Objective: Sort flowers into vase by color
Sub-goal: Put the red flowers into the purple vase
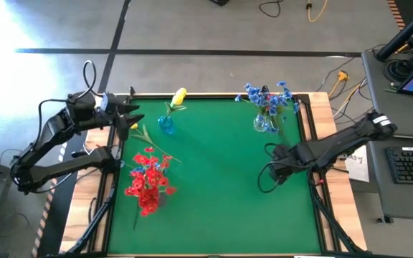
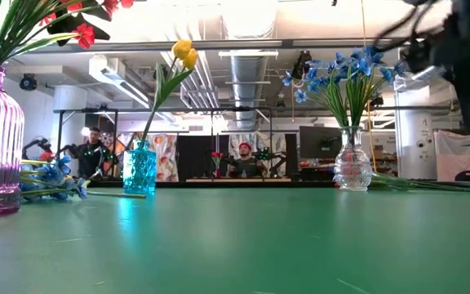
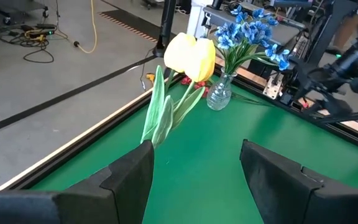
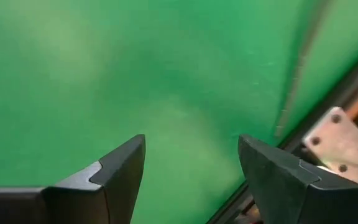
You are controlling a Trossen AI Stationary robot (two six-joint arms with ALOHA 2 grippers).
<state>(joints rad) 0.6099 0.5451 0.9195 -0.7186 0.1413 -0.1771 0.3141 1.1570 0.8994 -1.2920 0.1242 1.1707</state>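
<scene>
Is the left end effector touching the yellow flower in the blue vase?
Apart. In the left wrist view the left end effector is open and empty, and green table shows between its fingers and the yellow flower, which stands farther off.

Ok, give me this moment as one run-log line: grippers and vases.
left gripper: open, empty, facing yellow flower | right gripper: open, empty, over mat | red flowers, blue flowers: in vases
</scene>
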